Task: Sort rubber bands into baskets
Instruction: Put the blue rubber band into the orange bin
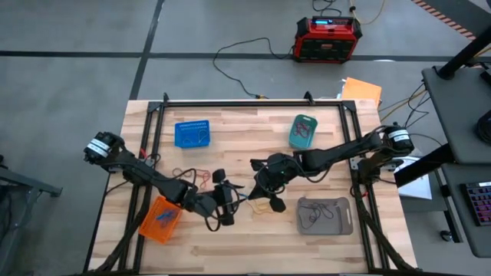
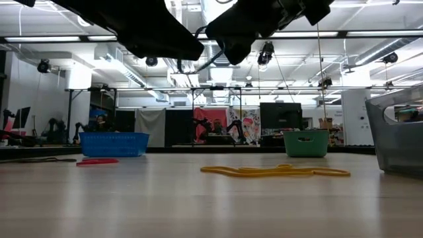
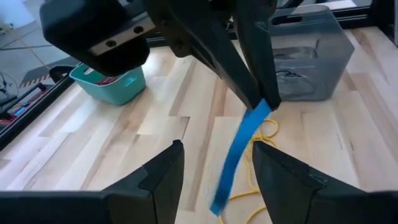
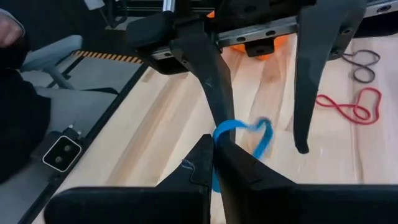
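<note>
Right gripper [image 1: 259,186], seen from above, meets the left gripper [image 1: 227,201] over mid-table; bands already lie in the orange basket [image 1: 159,220], teal basket [image 1: 304,131] and grey basket [image 1: 325,215], yet red loops [image 1: 196,175] and a yellow band [image 1: 263,205] are left on the wood. From table height, that yellow band lies flat, long axis across the view. Through the wrist cameras, the right fingers are pinched on a blue band [image 3: 239,152] hanging slantwise, while the left fingers [image 3: 163,176] stand apart either side, gripping nothing.
</note>
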